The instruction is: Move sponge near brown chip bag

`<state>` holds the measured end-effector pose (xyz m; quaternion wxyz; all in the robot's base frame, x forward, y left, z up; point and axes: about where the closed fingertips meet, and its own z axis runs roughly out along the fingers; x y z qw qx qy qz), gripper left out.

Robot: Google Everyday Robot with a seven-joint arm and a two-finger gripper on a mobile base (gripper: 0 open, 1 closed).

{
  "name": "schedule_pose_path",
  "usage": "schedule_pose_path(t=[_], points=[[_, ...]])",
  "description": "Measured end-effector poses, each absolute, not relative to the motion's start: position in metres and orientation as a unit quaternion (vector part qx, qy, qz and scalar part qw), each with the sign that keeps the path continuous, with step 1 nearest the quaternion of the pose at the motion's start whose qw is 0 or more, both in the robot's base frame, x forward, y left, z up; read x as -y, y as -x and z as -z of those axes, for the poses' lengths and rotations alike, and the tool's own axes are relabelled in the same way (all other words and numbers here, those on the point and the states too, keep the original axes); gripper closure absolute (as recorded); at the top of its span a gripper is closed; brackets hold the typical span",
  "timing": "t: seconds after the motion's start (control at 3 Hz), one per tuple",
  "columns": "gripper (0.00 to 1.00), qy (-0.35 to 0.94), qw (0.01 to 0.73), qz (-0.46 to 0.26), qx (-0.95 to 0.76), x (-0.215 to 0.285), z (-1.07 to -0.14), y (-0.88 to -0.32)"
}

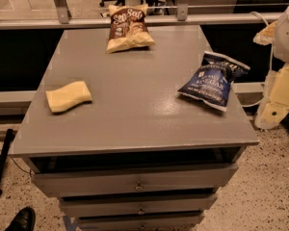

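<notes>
While our gripper (278,100) is hovering beyond the right edge of the table (135,121), it is spread wide open. The sponge (68,96) is lying flat at the left, well apart from the brown chip bag (129,28) at the back. We are judging the sponge light and squashy, best pinched across its narrow width. The bag's white lettering is seemingly reading "Sea Salt".

Tool (279,93) off right edge, sponge (68,96) to brown chip bag (128,28) unobstructed
</notes>
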<state>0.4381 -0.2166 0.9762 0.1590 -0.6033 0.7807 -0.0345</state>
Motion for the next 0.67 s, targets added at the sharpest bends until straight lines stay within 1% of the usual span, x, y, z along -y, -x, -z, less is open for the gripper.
schedule_pose_path(t=[0.33, 0.67], points=[[0.00, 0.603, 0.159, 0.034, -0.781, 0.217, -0.976, -0.438], [0.00, 0.608, 0.167, 0.022, -0.776, 0.205, -0.967, -0.440]])
